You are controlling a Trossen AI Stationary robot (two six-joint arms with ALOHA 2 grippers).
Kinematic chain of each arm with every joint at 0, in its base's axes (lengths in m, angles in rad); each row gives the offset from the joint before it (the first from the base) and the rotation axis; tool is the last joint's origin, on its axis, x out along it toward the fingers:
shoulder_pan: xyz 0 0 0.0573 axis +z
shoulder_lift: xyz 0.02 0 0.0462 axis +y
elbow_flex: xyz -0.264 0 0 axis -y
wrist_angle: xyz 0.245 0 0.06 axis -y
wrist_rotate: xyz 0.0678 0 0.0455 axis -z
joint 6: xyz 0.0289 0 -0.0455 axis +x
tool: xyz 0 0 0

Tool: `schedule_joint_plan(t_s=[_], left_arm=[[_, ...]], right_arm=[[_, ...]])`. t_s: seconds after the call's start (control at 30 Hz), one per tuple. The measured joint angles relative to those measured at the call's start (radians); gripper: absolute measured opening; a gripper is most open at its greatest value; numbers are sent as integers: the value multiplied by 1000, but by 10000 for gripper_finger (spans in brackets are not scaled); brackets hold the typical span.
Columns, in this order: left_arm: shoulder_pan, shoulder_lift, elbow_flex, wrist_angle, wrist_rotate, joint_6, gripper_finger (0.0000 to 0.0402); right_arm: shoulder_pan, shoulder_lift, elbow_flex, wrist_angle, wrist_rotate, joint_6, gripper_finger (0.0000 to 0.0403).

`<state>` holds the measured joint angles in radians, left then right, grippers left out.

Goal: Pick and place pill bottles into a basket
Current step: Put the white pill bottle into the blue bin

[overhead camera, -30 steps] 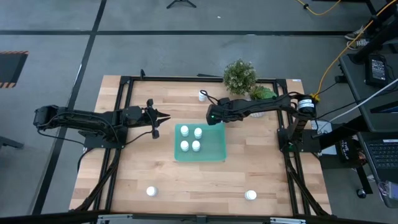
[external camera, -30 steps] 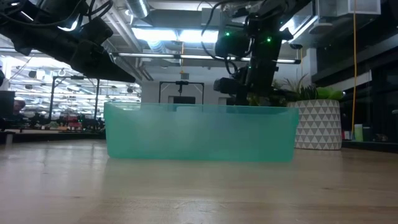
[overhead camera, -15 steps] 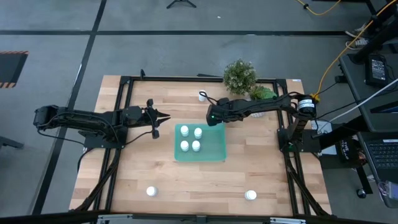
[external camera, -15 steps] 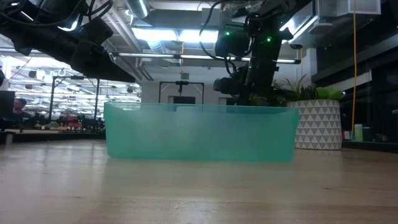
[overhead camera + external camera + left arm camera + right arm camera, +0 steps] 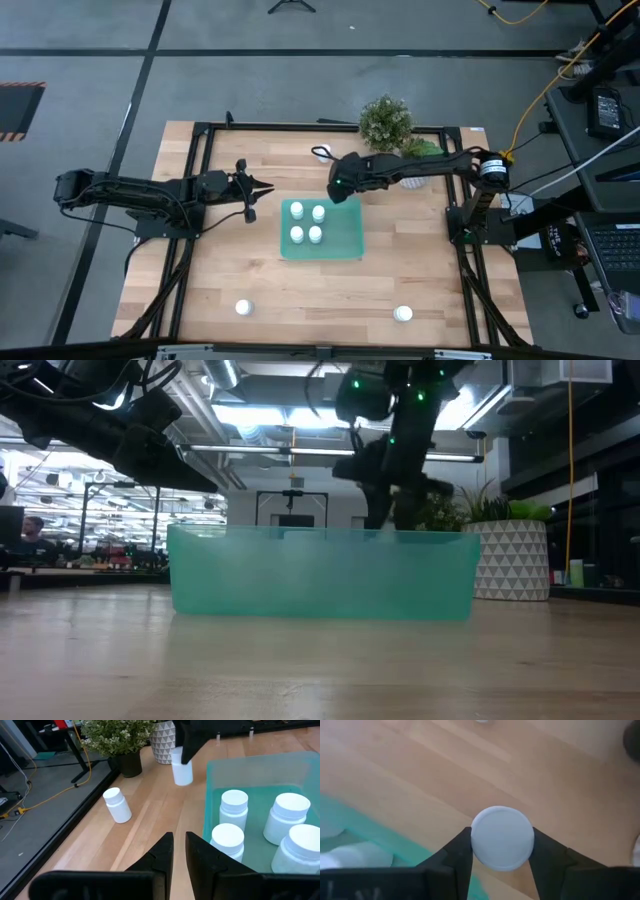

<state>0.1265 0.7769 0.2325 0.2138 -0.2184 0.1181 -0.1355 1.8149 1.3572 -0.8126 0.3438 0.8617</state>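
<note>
My right gripper (image 5: 340, 186) hovers at the far edge of the teal tray (image 5: 345, 245) and is shut on a white pill bottle (image 5: 182, 769). The gripper hides this bottle in the high view. Several white bottles (image 5: 307, 222) stand upright in the tray's left part. One more bottle (image 5: 321, 153) is on the table at the far side; it also shows in the left wrist view (image 5: 117, 805). Two bottles (image 5: 243, 308) (image 5: 403, 314) stand near the front edge. My left gripper (image 5: 255, 190) waits slightly open and empty left of the tray. My right gripper pinches the bottle's round cap (image 5: 502, 837) between its two fingers (image 5: 460, 851), one on each side. The fingers come from above, pointing down. The bottle hangs upright below them, lifted clear of the table beside the tray's far wall (image 5: 250, 761).
A bushy plant in a dark pot (image 5: 385, 122) and a white patterned pot (image 5: 162, 740) stand at the far edge behind the right arm. Black frame rails (image 5: 200, 160) run along the table's sides. Bare wood lies between the tray and the front bottles.
My right gripper has risen and moved a little toward the table's left. My left arm has kept still.
</note>
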Motion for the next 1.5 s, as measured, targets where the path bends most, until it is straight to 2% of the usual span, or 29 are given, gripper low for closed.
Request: schedule_joint_plan(t_s=[0.2, 0.4, 0.53, 0.73, 0.9, 1.1, 1.27, 1.4, 1.5], left_arm=[[0, 0, 0, 0, 0, 0, 45], [0, 0, 0, -3, 10, -45, 45], [-2, 0, 0, -9, 26, -135, 45], [-2, 0, 0, -5, 40, -150, 45], [-2, 0, 0, -4, 41, -214, 45], [-2, 0, 0, 1, 32, -229, 45], [-2, 0, 0, 1, 31, -229, 45], [-2, 0, 0, 7, 30, -252, 45], [-2, 0, 0, 29, 30, -262, 45]], right_arm=[[9, -25, 91, -69, 1, -118, 153], [44, -126, 93, -100, 47, -186, 153], [93, -165, 93, -94, 62, -204, 153], [184, -169, 93, -81, 56, -289, 153], [263, -174, 93, -59, -5, -383, 153], [319, -174, 93, -57, -8, -425, 153], [324, -163, 77, -34, -22, -446, 153], [303, -152, 0, 69, -103, -502, 153], [282, -152, -49, 103, -111, -513, 153]])
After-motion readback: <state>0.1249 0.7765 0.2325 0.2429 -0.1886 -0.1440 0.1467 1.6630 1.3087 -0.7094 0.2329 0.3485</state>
